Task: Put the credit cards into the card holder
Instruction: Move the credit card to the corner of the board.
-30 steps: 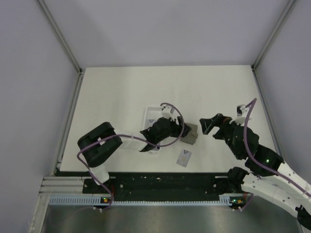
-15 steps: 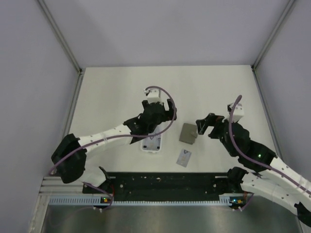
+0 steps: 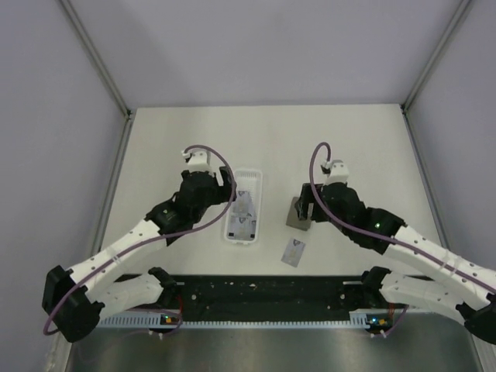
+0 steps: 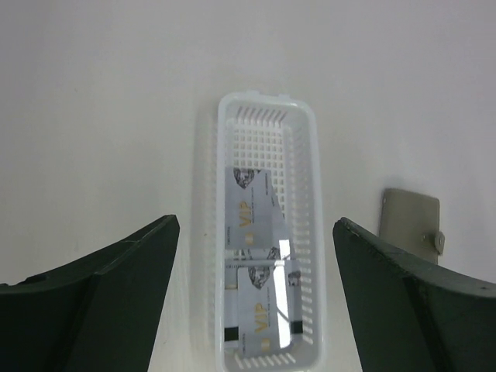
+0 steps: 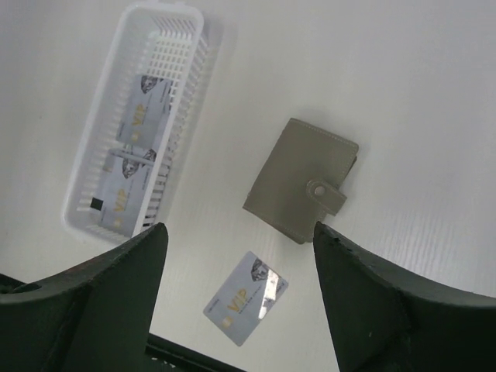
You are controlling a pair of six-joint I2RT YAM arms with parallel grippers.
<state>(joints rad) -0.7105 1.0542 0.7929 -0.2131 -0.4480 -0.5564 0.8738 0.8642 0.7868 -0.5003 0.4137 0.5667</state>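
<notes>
Hovering agape, empty, left claw (image 4: 256, 221) over white tray (image 4: 313, 232) with cards (image 4: 252, 221), right claw (image 5: 239, 225) over card holder (image 5: 298, 178), loose card (image 5: 245, 298)

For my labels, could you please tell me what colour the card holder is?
The card holder is dull olive-grey, clearest in the right wrist view.

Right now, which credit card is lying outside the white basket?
The lone credit card flat on the bare table, near the closed card holder; the others lie inside the basket.

White arms (image 3: 124, 248) with black joints, purple cables (image 3: 205, 147) and dark end effector fingers (image 4: 101, 294).
</notes>
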